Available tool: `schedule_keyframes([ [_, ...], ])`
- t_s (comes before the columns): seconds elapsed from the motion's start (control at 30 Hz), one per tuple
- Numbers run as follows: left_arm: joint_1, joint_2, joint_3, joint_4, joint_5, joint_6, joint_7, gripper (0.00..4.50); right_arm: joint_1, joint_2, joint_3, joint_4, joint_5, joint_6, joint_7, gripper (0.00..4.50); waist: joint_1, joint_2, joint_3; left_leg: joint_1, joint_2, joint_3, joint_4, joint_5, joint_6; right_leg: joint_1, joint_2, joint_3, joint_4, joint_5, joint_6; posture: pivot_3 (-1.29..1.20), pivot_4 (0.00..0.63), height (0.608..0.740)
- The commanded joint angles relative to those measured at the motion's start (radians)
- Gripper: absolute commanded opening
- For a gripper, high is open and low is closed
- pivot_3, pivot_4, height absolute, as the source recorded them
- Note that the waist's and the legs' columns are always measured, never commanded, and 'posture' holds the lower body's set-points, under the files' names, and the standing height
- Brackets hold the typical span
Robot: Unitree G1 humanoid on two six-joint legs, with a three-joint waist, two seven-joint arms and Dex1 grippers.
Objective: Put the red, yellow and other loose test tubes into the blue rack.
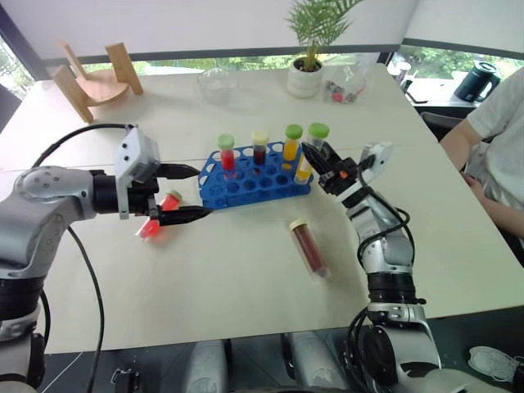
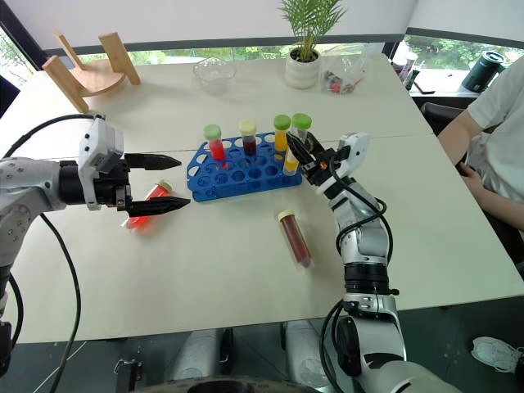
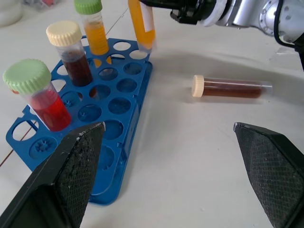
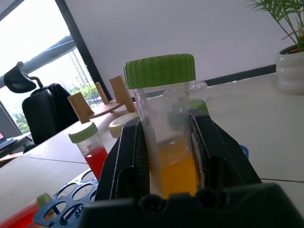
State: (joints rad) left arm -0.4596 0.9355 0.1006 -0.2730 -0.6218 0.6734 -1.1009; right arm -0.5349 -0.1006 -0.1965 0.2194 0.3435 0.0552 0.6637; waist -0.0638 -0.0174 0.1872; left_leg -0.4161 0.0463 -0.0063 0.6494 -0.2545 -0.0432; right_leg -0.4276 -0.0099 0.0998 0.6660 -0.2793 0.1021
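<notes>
We note the right tool (image 1: 315, 166) clamped on a yellow tube (image 1: 304, 169) at the blue rack's (image 1: 255, 182) 3 o'clock edge; left tool (image 1: 182, 195) wide, red tube (image 1: 155, 219) beneath.

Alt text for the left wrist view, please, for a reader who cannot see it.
The right gripper holds a yellow tube upright over the blue rack, which holds three capped tubes. A dark brown tube lies on the table beyond the left gripper's open fingers.

head stereo looks down; wrist views close, sharing blue rack (image 3: 95, 118)
</notes>
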Motion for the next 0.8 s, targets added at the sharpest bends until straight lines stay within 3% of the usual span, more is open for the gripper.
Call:
schedule_keyframes([
  [0.03,-0.016,0.0,0.009,-0.015,-0.008,0.002,0.002,4.5,-0.049,-0.002,0.013,0.046,-0.011,-0.107,-0.002,0.79,-0.005,0.0,0.0,0.0,0.0,0.0,0.0,0.0,0.0,0.0,0.0,0.0,0.0,0.0,0.0,0.0,0.15,0.74],
  [0.8,-0.019,-0.012,0.021,-0.092,-0.062,0.074,0.067,4.5,-0.086,-0.015,0.095,0.289,-0.072,-0.314,0.006,0.79,-0.007,0.0,0.0,0.003,0.0,0.0,0.0,0.0,-0.001,0.002,0.0,0.001,0.001,0.0,0.0,0.0,0.15,0.74],
])
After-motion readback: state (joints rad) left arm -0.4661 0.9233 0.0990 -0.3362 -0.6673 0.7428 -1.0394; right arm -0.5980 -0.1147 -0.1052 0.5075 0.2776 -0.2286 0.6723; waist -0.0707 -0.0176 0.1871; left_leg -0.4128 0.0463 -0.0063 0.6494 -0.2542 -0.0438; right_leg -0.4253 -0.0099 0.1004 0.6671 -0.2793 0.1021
